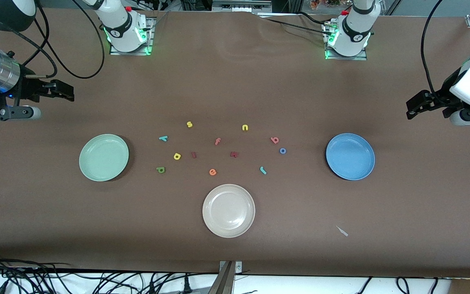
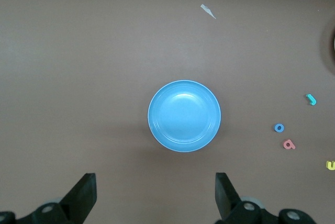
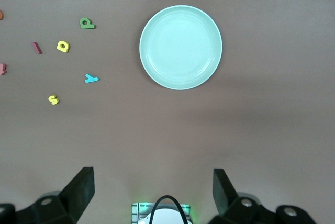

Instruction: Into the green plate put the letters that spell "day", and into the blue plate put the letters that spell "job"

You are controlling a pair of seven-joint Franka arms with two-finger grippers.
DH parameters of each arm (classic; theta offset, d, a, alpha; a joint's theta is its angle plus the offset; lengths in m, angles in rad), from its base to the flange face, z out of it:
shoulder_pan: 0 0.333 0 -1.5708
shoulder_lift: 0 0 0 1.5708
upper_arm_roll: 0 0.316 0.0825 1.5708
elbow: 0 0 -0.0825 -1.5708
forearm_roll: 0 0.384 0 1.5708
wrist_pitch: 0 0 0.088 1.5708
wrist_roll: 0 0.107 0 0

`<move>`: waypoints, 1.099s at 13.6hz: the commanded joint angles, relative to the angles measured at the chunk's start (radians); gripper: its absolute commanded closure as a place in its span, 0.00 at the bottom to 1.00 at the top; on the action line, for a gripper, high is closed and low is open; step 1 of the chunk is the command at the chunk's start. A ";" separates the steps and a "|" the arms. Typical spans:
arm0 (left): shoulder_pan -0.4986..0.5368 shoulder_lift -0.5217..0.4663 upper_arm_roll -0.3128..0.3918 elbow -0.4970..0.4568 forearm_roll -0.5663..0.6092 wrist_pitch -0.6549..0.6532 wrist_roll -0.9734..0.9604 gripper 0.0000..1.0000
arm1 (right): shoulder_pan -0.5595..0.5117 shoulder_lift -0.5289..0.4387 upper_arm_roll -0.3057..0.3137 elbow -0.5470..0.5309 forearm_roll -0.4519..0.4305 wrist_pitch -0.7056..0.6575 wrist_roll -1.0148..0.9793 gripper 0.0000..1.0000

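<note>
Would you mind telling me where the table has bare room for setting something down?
Bare cloth lies between the green plate and the right gripper, and between the blue plate and the left gripper. The letters crowd the middle, between the plates.

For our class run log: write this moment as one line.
round mint-green plate: empty | round mid-blue plate: empty | left gripper: open, waiting | right gripper: open, waiting

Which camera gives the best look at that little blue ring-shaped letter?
The left wrist view: the blue o shows clearly as a ring on bare table. The front view shows it tiny, beside the pink a. The right wrist view misses it.
</note>
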 commanded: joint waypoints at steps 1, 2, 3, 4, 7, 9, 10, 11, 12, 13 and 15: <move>0.005 0.005 -0.003 0.022 -0.006 -0.023 0.028 0.00 | -0.008 0.000 0.004 0.009 0.008 -0.003 -0.007 0.00; 0.005 0.005 -0.003 0.022 -0.006 -0.023 0.028 0.00 | -0.008 0.002 0.004 0.009 0.009 -0.003 -0.007 0.00; 0.004 0.006 -0.003 0.022 -0.006 -0.022 0.028 0.00 | -0.008 0.000 0.004 0.009 0.009 -0.003 -0.007 0.00; 0.004 0.006 -0.003 0.022 -0.006 -0.022 0.027 0.00 | -0.008 0.002 0.004 0.009 0.009 -0.003 -0.006 0.00; 0.002 0.009 -0.004 0.021 -0.008 -0.022 0.028 0.00 | -0.008 0.002 0.004 0.009 0.009 -0.003 -0.007 0.00; 0.001 0.011 -0.004 0.019 -0.008 -0.022 0.028 0.00 | -0.002 0.002 0.004 0.009 0.009 -0.005 -0.001 0.00; 0.001 0.009 -0.004 0.018 -0.008 -0.022 0.028 0.00 | -0.003 0.002 0.004 0.009 0.009 -0.003 -0.001 0.00; -0.001 0.011 -0.004 0.016 -0.008 -0.022 0.028 0.00 | -0.008 0.002 0.004 0.009 0.009 -0.003 -0.009 0.00; -0.004 0.009 -0.004 0.013 -0.008 -0.022 0.028 0.00 | -0.010 0.003 0.004 0.007 0.010 -0.001 -0.010 0.00; -0.004 0.005 -0.004 0.010 -0.008 -0.023 0.028 0.00 | -0.008 0.008 0.004 0.009 0.009 -0.001 -0.010 0.00; -0.005 0.009 -0.004 0.016 -0.008 -0.023 0.027 0.00 | -0.005 0.008 0.004 0.009 0.009 -0.003 -0.003 0.00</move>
